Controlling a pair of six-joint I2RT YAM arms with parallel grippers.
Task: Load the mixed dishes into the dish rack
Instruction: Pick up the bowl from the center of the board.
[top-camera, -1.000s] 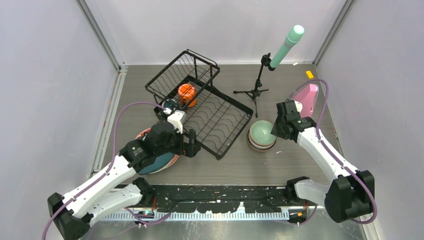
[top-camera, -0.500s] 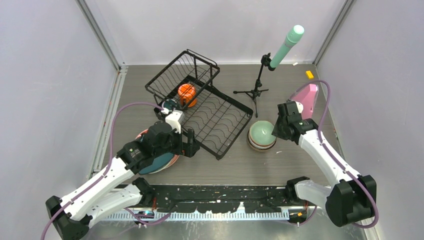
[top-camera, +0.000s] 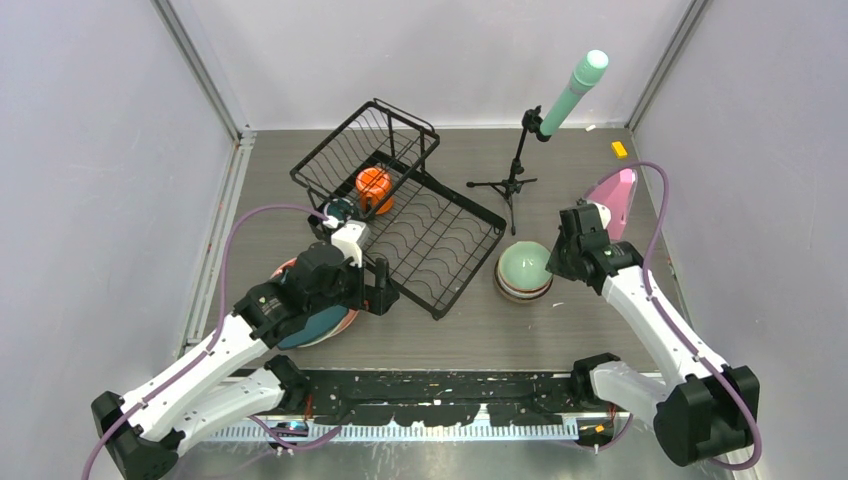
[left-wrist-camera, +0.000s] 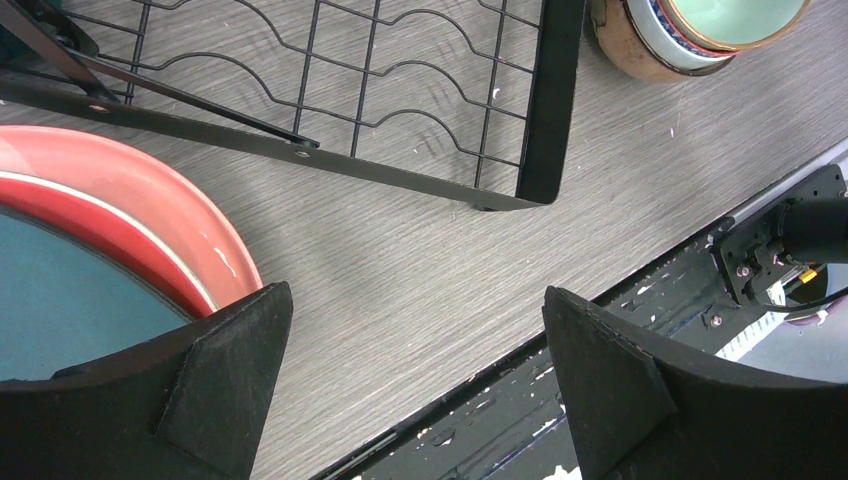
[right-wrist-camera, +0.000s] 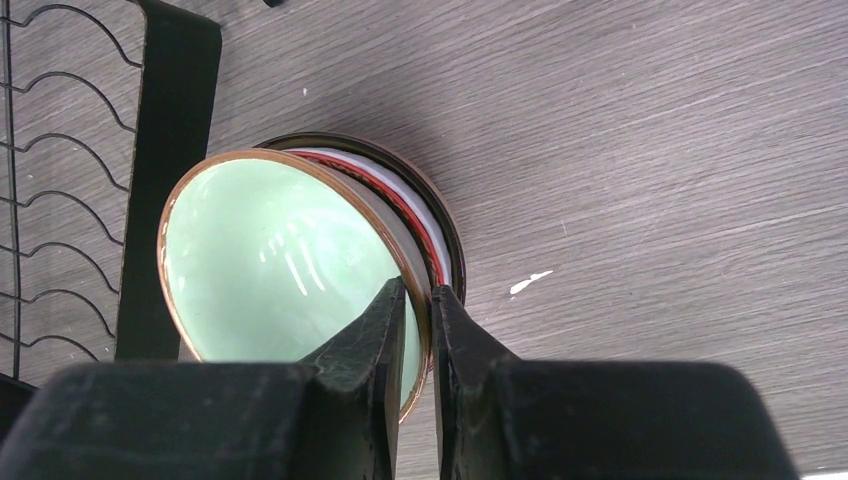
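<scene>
The right gripper (right-wrist-camera: 418, 290) is clenched across the rim of the mint bowl (right-wrist-camera: 270, 250), one finger inside the bowl and the other against its outer wall. This pinch suits a thin edge that offers no handle. The mint bowl is the top piece of a nested bowl stack (right-wrist-camera: 437, 215) standing on the table just right of the dish rack (right-wrist-camera: 170, 150). It sits tilted in the stack, its rim raised clear of the white, red-edged bowl beneath, so the judgement is that the step in hand is lifting it free. The wavy slots of the rack lie directly left of the stack, which gives a short transfer. The left gripper (left-wrist-camera: 415, 300) is released, its fingers spread wide with only bare table between them. It hangs at the near corner of the rack over the right edge of a plate stack, a dark teal plate (left-wrist-camera: 60, 310) resting on a reddish plate (left-wrist-camera: 140, 195). This placement suggests readiness to take a plate edge, though no contact is visible. An orange mug (top-camera: 373, 184) lies in the raised basket section at the far end of the rack. The tray slots hold nothing visible, so most of the loading remains to be done. No brand, label or writing is legible in any view
</scene>
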